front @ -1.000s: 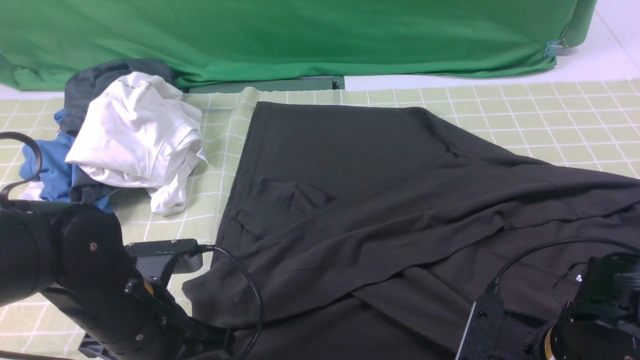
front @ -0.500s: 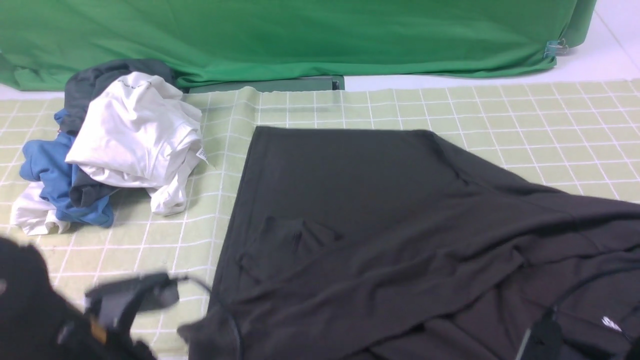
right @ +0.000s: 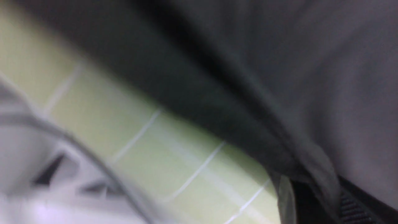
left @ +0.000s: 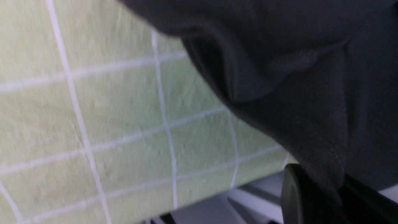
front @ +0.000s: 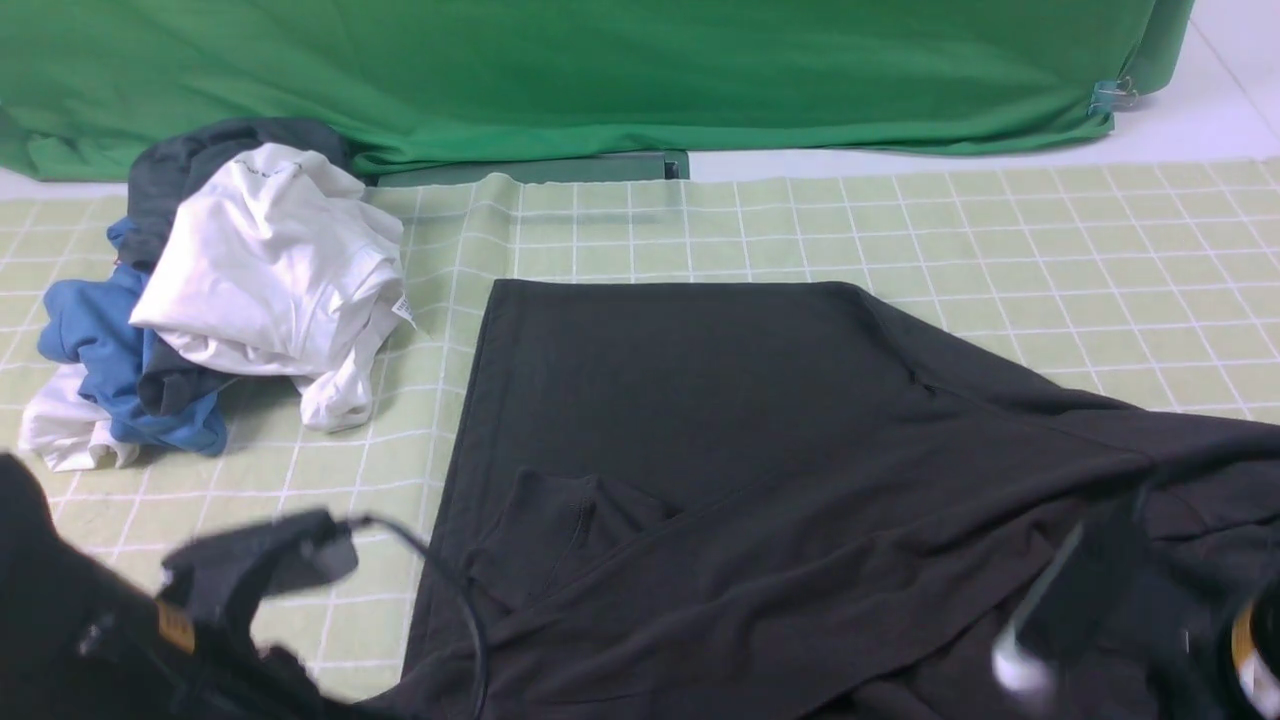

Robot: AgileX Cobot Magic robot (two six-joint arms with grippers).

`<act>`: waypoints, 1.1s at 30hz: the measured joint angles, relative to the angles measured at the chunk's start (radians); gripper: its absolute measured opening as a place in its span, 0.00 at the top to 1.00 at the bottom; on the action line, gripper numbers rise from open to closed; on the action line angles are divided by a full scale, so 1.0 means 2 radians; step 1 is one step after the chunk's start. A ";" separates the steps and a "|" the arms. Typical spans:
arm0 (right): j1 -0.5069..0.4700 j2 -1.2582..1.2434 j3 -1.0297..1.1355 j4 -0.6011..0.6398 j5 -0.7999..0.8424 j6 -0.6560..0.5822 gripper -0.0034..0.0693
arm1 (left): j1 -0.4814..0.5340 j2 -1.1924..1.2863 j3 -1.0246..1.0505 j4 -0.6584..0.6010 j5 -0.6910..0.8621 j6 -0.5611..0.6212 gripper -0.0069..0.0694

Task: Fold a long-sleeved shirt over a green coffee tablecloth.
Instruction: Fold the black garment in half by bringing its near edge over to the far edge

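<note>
At the near left, the left hand (left: 334, 189) was shut tight on a fold of the long-sleeved shirt (front: 700, 420). Its wrist view showed black cloth pinched between the fingers, just above the near border of the green coffee tablecloth (front: 1000, 230). From this hand the shirt lay forward and to the right, spread on the tablecloth, and its far hem ran straight across from left to right. At the near right, the right hand (right: 314, 193) was also closed narrow on a bunch of the same black cloth.

So each hand held one end of the near edge, neither clearly nearer, and the whole body of the shirt stretched away from them. I judged that the coming move depended on this: the held edge ran left to right, so both hands would have to travel together.

In the front view the left hand itself was cut off below the picture, and only its arm and camera mount showed. A small flap lay on the shirt, and I could not tell what part it was. No white graphic was visible. The cloth at the right ran out of the picture. The right arm and the right wrist view were blurred.
</note>
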 joint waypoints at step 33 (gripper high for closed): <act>-0.187 0.375 -0.377 -0.005 -0.207 0.000 0.90 | 0.122 0.461 -0.412 0.023 -0.211 0.020 0.88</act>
